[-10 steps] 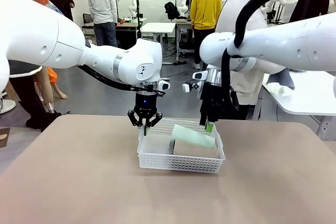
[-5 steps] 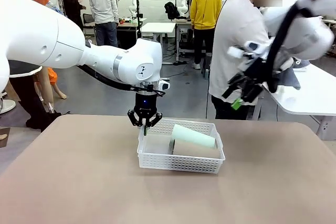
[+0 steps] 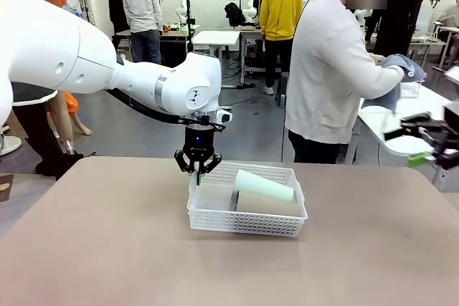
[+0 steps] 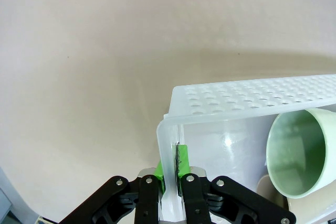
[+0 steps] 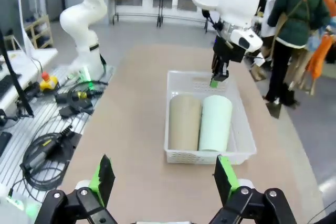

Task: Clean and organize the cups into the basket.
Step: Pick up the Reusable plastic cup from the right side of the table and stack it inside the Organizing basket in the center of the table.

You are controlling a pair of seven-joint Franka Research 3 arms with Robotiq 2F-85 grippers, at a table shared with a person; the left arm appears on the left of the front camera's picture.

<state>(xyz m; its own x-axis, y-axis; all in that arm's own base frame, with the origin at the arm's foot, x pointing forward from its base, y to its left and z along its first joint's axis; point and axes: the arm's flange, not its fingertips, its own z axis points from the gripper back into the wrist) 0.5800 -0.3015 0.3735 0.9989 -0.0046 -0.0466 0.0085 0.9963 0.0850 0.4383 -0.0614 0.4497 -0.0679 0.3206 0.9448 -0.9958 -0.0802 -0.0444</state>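
Seen from the front, the basket [image 3: 247, 224] is pictured near the middle of the table [image 3: 107, 249], its far left corner pinched by the left gripper [image 3: 199, 167], whose jaws are clamped narrow on the rim. The hold is judged to be there to steady the basket while cups are laid in. Two cups are shown lying on their sides inside, the mint cup [image 3: 264, 185] behind the tan cup [image 3: 267, 205]. The right gripper [image 3: 406, 147] is caught blurred at the right edge, well apart from the basket and past the table's edge, near a person [image 3: 330, 69] who is turned toward a side table

From the left wrist, the basket's thin wall is seen gripped between the two green pads, one inside and one outside the rim. The mint cup's open mouth is turned toward this corner, and nothing is seen in it

From the right wrist, the basket is viewed from well off and above, with the two cups lying side by side, touching and packed lengthwise, which is judged to leave room beside them. This gripper's jaws are spread wide with nothing between them, which suggests that the arm is drawing back with both cups already in
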